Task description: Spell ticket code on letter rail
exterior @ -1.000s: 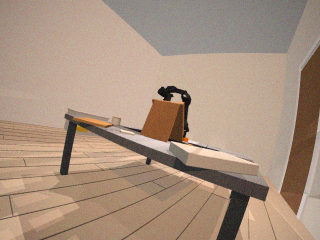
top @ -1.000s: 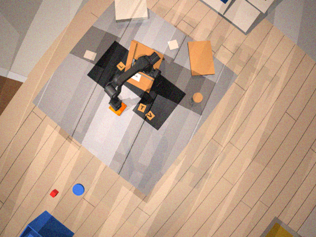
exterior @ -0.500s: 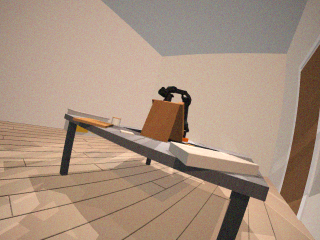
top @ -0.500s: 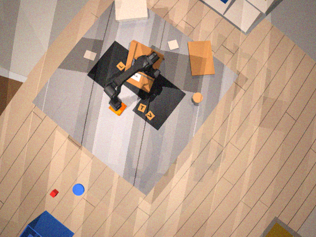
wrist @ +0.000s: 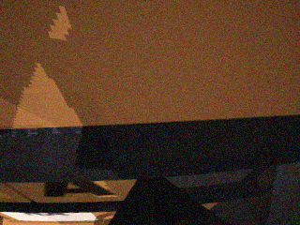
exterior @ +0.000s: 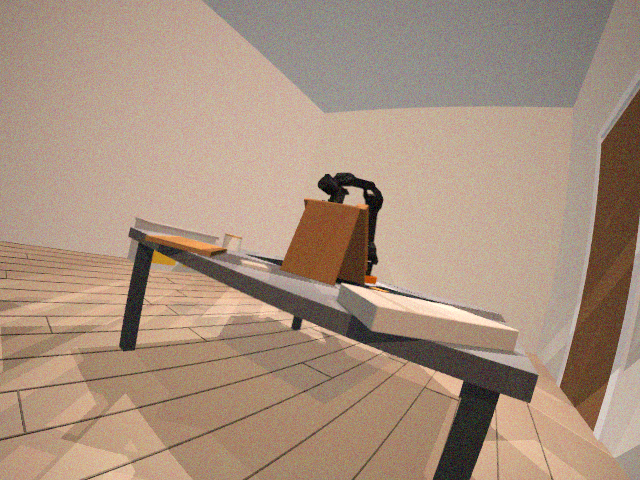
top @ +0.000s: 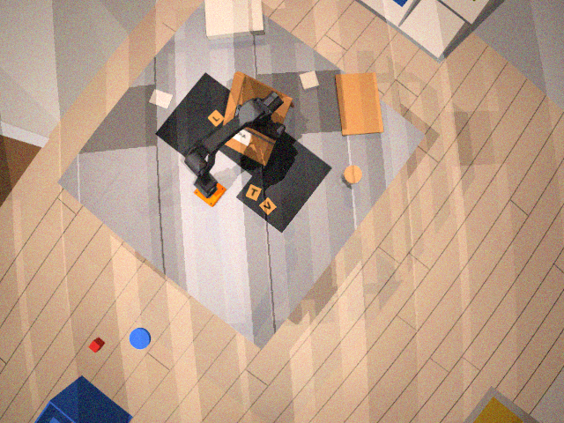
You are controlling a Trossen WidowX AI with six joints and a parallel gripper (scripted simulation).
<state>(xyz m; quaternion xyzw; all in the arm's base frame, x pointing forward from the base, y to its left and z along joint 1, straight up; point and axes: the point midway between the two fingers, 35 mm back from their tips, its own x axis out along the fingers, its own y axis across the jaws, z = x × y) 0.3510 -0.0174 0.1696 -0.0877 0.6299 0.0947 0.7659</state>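
Note:
The orange board point(top: 260, 154) point(exterior: 320, 240) point(wrist: 197, 61) stands tilted on the counter. Its dark rail point(wrist: 197, 141) crosses the wrist view, with a tile point(wrist: 77, 188) lettered A, partly covered, just below the dark bar. The white ticket point(top: 242, 137) point(wrist: 52, 217) is on the board's lower part; its code cannot be read in full. Tile L point(top: 215, 118) lies left of the board; tiles T point(top: 253, 192) and V point(top: 267, 206) lie on the black mat. My gripper point(top: 277, 131) point(wrist: 149, 184) is shut and empty, close in front of the board at the rail; its tips are hard to make out.
An orange slab point(top: 359, 104) point(exterior: 186, 244) and a round orange-topped object point(top: 352, 174) are at the right. Pale pieces point(top: 160, 98) point(top: 309, 79) flank the board. A cream block point(top: 233, 18) point(exterior: 439, 317) sits at the counter's edge. The black mat point(top: 302, 181) extends under the board.

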